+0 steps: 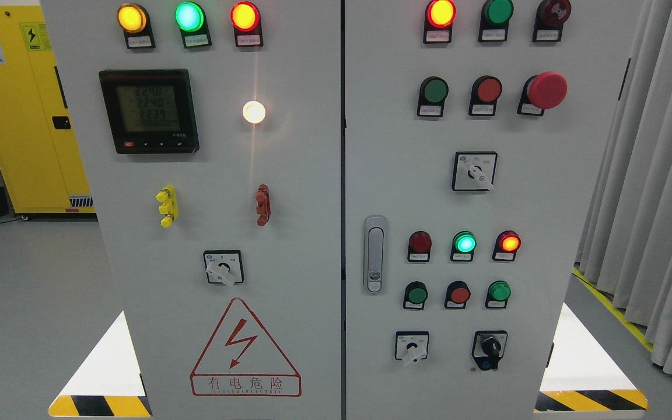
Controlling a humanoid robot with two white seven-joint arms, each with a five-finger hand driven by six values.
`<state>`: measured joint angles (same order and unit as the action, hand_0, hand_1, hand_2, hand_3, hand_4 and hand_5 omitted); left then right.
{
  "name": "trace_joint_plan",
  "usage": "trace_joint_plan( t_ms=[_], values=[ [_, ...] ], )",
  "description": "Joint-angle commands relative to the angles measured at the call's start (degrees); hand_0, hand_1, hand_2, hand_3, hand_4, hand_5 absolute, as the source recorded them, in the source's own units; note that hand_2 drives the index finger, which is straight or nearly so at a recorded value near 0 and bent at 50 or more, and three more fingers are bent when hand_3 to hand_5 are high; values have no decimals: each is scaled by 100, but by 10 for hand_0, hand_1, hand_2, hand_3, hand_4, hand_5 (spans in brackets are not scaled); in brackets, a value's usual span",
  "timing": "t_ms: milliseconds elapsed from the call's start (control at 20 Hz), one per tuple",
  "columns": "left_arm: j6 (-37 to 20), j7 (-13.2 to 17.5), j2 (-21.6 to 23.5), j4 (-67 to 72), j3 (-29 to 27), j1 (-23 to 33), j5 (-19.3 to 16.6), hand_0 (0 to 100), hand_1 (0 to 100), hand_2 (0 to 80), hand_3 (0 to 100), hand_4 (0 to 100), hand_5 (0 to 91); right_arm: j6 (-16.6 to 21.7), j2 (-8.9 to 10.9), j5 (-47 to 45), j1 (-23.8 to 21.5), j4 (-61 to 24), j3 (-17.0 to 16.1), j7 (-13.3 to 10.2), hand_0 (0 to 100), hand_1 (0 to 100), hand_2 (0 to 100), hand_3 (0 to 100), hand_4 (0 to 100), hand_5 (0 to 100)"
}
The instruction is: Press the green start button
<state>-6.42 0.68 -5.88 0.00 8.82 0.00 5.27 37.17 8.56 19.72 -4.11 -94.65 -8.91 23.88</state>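
A grey electrical cabinet (312,192) fills the head view, with two doors. The right door carries several green push buttons: one in the upper row (435,91), one at the lower left (416,294) and one at the lower right (499,291). Red push buttons (489,89) (459,293) sit beside them. Which green one is the start button I cannot tell; the labels are too small to read. A lit green lamp (464,242) glows above the lower row. Neither of my hands shows in the picture.
A red mushroom stop button (547,90) sticks out at the upper right. Rotary switches (475,171) (412,346) and a key switch (490,348) sit on the right door, near a door handle (375,254). A yellow cabinet (18,111) stands at left, curtains (657,175) at right.
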Motion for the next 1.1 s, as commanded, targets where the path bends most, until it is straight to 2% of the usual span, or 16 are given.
trace_joint_plan(
  t_ms=[0,100,300,700,850,1050],
  values=[
    [-17,2,-19,-158,5,-167,0,120,556,0,0,0,0,19,41,533,542,-765,-321,300,209,747,0,839,897,966],
    [-17,2,-19,-158,-3,-167,0,120,556,0,0,0,0,19,41,681,761,-783,-322,520,221,746,0,842,892,974],
    [-17,2,-19,-158,5,-167,0,120,556,0,0,0,0,27,41,1261,1192,-774,-313,556,279,743,0,848,889,984],
    [-17,2,-19,-158,5,-167,0,120,556,0,0,0,0,-25,32,1930,1746,-564,-261,416,355,739,0,855,877,987],
    [-17,2,-19,-158,5,-167,0,120,556,0,0,0,0,-244,32,2106,1904,-432,-76,275,378,734,0,854,876,986],
    [-17,2,-19,-158,-3,-167,0,120,556,0,0,0,0,-394,32,2150,2133,-344,205,257,423,725,0,851,875,979]
  ],
)
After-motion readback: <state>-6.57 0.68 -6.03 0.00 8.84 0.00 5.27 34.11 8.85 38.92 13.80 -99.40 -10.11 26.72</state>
